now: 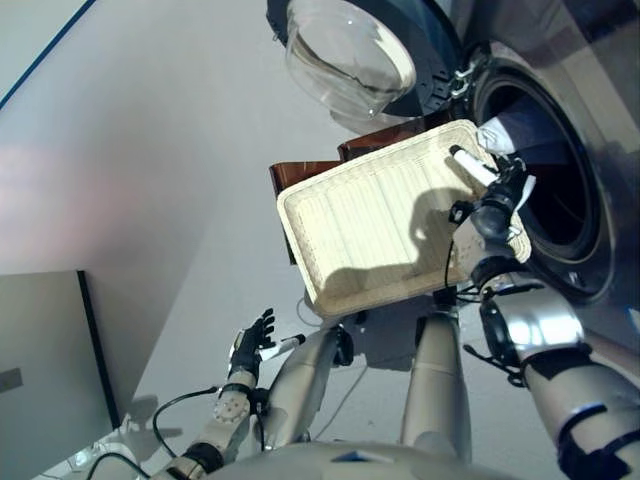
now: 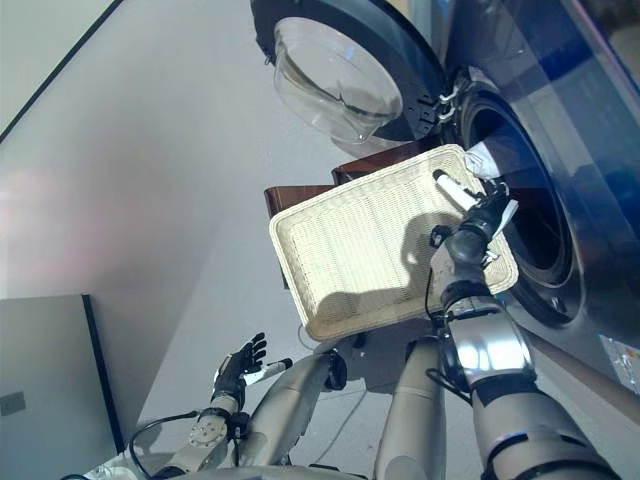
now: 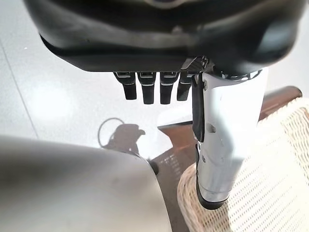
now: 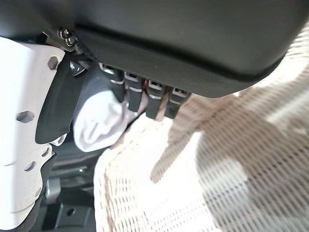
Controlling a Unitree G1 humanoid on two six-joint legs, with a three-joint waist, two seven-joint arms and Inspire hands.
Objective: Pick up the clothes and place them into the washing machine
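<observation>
Fingers of my right hand (image 1: 487, 212) spread beside a white cloth (image 4: 99, 121) at the cream wicker basket's (image 1: 370, 225) upper-right rim; left hand (image 1: 250, 347) hung spread, lower left.

Pale grey floor (image 1: 150, 150) spreads wide, glossy under soft light. A dark line (image 1: 45, 50) crosses at eleven o'clock; a grey panel (image 1: 40, 370) sits at eight.

A white wicker basket (image 1: 370, 225) rests on a brown stand (image 1: 300, 176) before the washing machine (image 1: 560, 190), whose round door (image 1: 350, 50) is open. The right hand (image 1: 495, 205) is at the basket's far corner, beside white cloth (image 1: 497, 137) at the drum opening. The left hand (image 1: 250, 350) hangs low over the floor (image 1: 150, 150), its fingers (image 1: 262, 325) relaxed.
</observation>
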